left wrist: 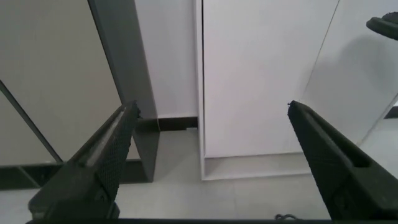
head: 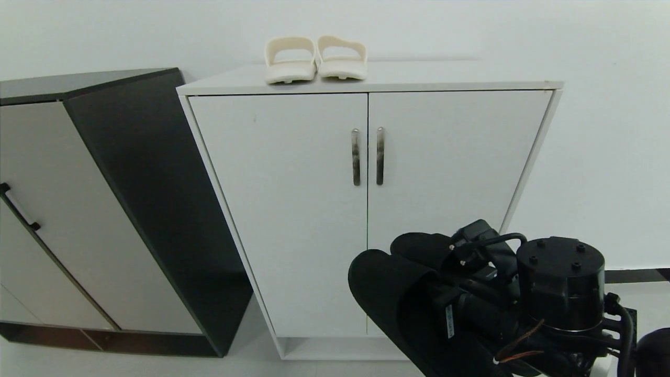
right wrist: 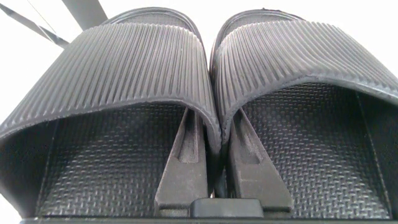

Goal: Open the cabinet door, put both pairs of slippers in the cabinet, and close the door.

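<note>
In the head view, the white cabinet (head: 293,209) fills the middle of the frame with both doors shut. Its two handles (head: 356,157) stand upright side by side at the centre seam, long axes vertical. The cream slippers (head: 314,58) sit as a pair on its top surface, upper centre, toes toward the camera. At lower right the black slippers (head: 398,283) hang in the air at the end of the right arm (head: 557,283), in front of the right door's lower part. The handles lie up and to the left of them. A dark cabinet (head: 131,209) stands at the left.

In the left wrist view, the left tool (left wrist: 211,107) is spread wide and carries nothing. Between its fingers (left wrist: 106,162) show the white cabinet's lower front and the floor (left wrist: 180,155). A black slipper tip peeks in at upper right.

In the right wrist view, the right tool (right wrist: 217,155) is clamped on the black slippers, pinching their two inner straps together. One slipper fills each half of the frame.

With the right arm loaded, the free left tool looks the one to take a handle, which probably lies above where it now points.
</note>
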